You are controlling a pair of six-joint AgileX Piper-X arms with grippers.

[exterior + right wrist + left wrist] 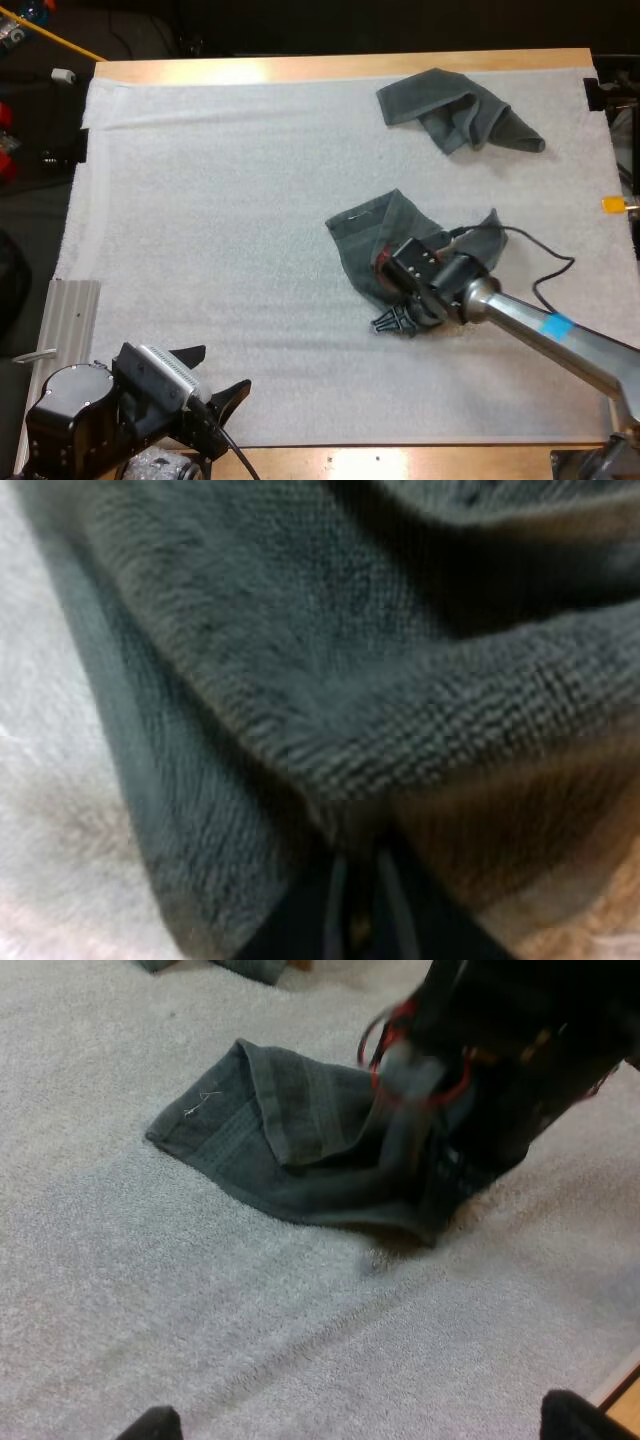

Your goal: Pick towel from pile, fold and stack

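The right gripper (pixel 395 322) is down on the mat (pixel 230 260), at the near edge of the towel (pixel 370 235) that lies in the middle of the mat, a little to the right. In the right wrist view its two black fingers (pixel 410 920) stand very narrow, almost together, and the towel (pixel 300 680) comes down between them in a thick fold, so the right gripper (pixel 365 910) is pinching the cloth at that edge. The towel is partly spread and partly doubled over itself, with one flat corner pointing to the far left and a raised flap beside the gripper.

In the left wrist view the towel (pixel 290 1150) lies flat on the mat with a fold across it, and the right arm's gripper is at its near right edge, blurred.

The left gripper (pixel 222 368) hangs over the near left part of the mat, well apart from both towels. Its fingertips (pixel 150 1425) are wide apart – nothing lies between them and they touch no cloth.

A crumpled towel (pixel 455 110) lies at the far right of the mat, near the edge of the wooden table (pixel 340 68) – apart from the first one
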